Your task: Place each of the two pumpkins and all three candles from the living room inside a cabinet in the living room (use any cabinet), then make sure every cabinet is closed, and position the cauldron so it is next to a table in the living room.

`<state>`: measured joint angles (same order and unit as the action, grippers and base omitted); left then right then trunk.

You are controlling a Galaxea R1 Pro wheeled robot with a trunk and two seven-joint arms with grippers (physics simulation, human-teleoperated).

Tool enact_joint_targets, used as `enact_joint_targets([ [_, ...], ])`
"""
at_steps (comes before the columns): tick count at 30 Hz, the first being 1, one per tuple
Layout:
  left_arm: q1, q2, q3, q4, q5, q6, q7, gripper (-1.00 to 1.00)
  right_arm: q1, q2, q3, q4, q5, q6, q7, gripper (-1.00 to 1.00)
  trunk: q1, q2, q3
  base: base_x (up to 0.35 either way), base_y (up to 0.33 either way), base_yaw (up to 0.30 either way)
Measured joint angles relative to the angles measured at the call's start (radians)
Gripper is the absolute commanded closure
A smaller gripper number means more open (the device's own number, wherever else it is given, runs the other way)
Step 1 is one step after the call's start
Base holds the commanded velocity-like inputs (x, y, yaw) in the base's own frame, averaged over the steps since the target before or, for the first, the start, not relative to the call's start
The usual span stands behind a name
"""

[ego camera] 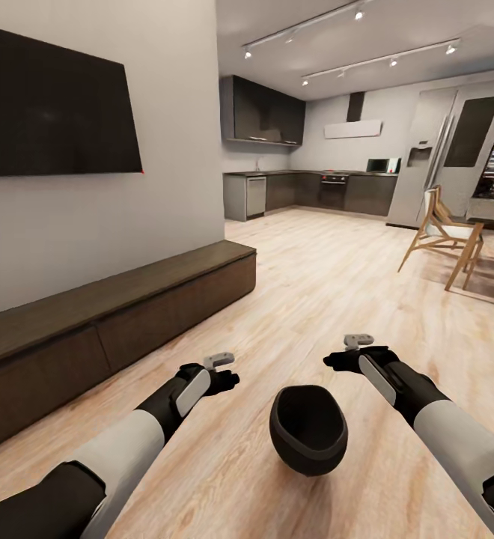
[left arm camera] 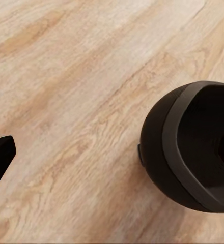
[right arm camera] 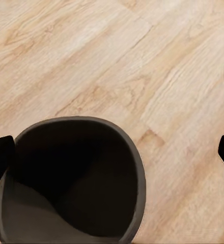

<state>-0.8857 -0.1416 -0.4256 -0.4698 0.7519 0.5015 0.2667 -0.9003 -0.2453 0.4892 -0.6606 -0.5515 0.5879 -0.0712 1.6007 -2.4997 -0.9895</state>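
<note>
Floor of pale wood planks, spreading from the living room back to a dark kitchen with a tall grey fridge. Long, low, dark-brown cabinet along the left wall, all fronts flush and shut, under a big black screen mounted on the wall. Wooden chair off to the right, well apart from everything else. Black cauldron low in the middle of the head view, upright with its wide mouth facing up, between the two arms and touched by neither; whether resting on the planks or not, cannot tell. Same pot in the left wrist view upright, seen from above and to one side, and in the right wrist view seen straight into its dark hollow. Left pincer just beside the pot's left side, holding nothing; opening hard to judge, so cannot tell wide or narrow. Right pincer above and just right of the pot, spread wide, fingertips at opposite edges of its wrist view, holding nothing.
</note>
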Motion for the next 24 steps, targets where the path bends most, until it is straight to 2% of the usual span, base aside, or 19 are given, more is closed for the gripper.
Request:
enact_joint_targets([
  [3,0.0,-0.005,0.0,0.0,0.0,0.0,0.0,-1.0,0.0,0.0,0.0,0.001,0.0,0.0,0.0,-1.0,0.0,0.0,0.0,-0.059,-0.298,0.054],
  [13,0.0,-0.009,-0.001,0.0,0.0,0.0,0.0,-1.0,0.0,0.004,0.003,0.021,0.001,0.001,0.0,-1.0,0.0,0.0,0.0,-0.075,-0.298,0.258],
  [18,0.0,-0.009,-0.001,0.0,0.0,0.0,0.0,-1.0,0.0,0.005,0.032,0.029,0.0,0.0,0.0,-1.0,0.0,0.0,0.0,-0.051,-0.298,0.287],
  [24,0.0,-0.009,0.001,0.0,0.0,0.0,0.0,-1.0,0.0,0.006,0.048,0.033,0.0,-0.001,0.0,-1.0,0.0,0.0,0.0,-0.007,-0.295,0.256],
])
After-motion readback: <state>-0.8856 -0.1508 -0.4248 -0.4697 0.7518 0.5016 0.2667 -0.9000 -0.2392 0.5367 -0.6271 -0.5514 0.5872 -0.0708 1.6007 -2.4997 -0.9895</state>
